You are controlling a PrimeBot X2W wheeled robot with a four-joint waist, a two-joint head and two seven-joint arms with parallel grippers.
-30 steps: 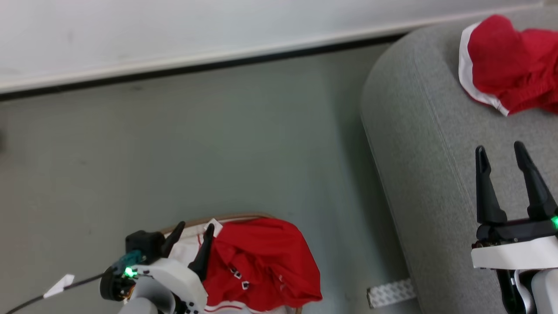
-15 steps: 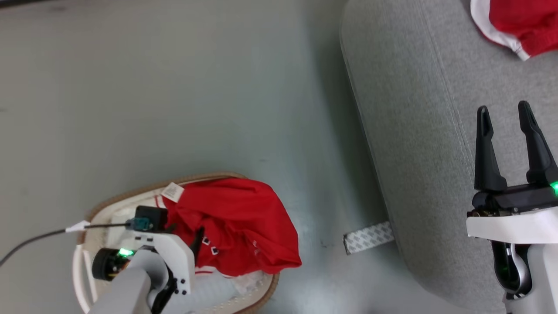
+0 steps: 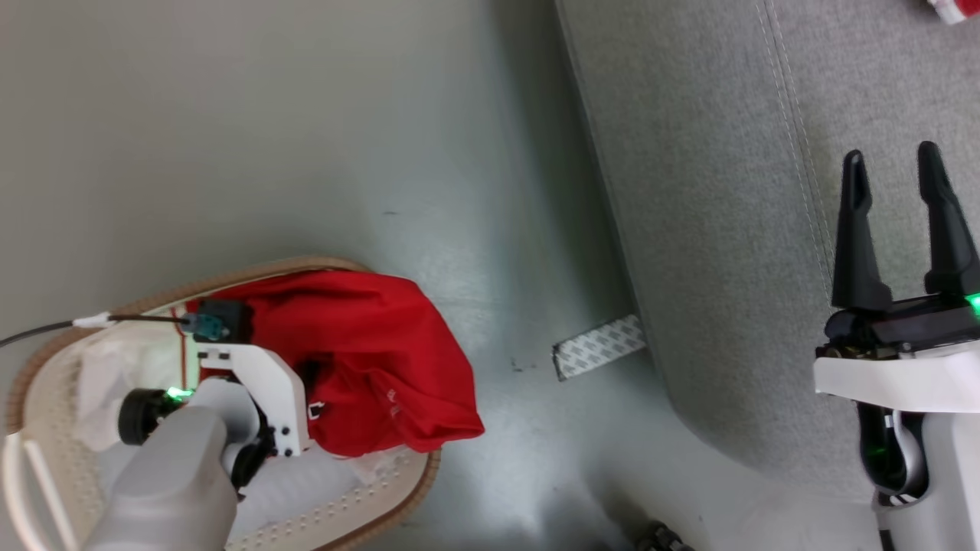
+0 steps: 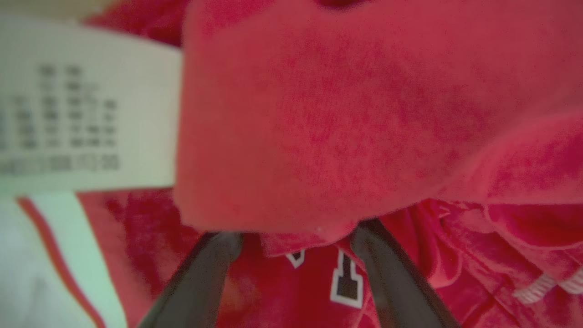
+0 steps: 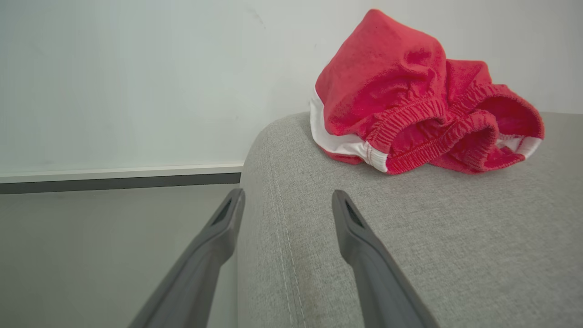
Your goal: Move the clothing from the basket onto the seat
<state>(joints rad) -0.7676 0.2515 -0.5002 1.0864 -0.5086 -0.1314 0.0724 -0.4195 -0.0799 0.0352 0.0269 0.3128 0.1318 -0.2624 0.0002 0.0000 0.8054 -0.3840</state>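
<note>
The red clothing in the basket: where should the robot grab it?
Probably the puffy raised fold near the middle of the red clothing, coming from above: the basket walls block the sides, and the open left pincer is right at that fold.

The clothing (image 3: 360, 360) is soft red cloth, matt and faintly fuzzy up close; its label (image 4: 86, 109) is smooth, white and printed. The basket (image 3: 337, 509) is white plastic dotted with holes, with a ribbed tan rim. The seat (image 3: 712, 229) is coarse woven grey cloth, matt. The floor (image 3: 306, 115) is smooth with a dull sheen. My right pincer (image 3: 892, 157) has matt dark fingers (image 3: 856, 245).
</note>
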